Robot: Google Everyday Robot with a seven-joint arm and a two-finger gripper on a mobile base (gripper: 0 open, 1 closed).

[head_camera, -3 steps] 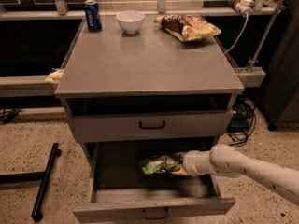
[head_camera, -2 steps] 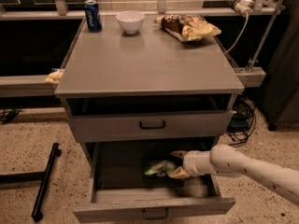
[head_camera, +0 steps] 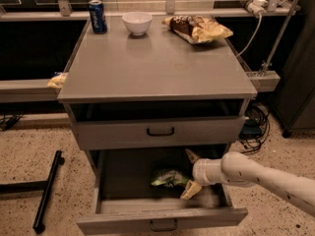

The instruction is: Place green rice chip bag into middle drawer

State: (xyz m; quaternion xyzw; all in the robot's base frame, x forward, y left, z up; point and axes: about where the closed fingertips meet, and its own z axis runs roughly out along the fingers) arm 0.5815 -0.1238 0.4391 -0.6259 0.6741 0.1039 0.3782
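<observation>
Hand (head_camera: 188,174) inside open middle drawer (head_camera: 162,214), right side, fingers (head_camera: 191,190) spread apart, gripping nothing. Green bag (head_camera: 168,177) lying flat on drawer floor, its right end between the fingers; contact unclear. Upper drawer (head_camera: 160,132) pushed in. On desk (head_camera: 157,68) at back: can (head_camera: 97,16), bowl (head_camera: 137,22), yellow-brown bag (head_camera: 198,28)

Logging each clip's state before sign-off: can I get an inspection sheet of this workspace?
Surface: grey cabinet top, level.
Job's things: green bag lies inside the open lower drawer.
Clutter: blue can, white bowl, yellow-brown snack bag on top.
Tool: tool in the drawer, open, at the bag's right end.
Cables: white cable at right; dark cables on floor.
Surroundings: speckled floor, black stand leg.
</observation>
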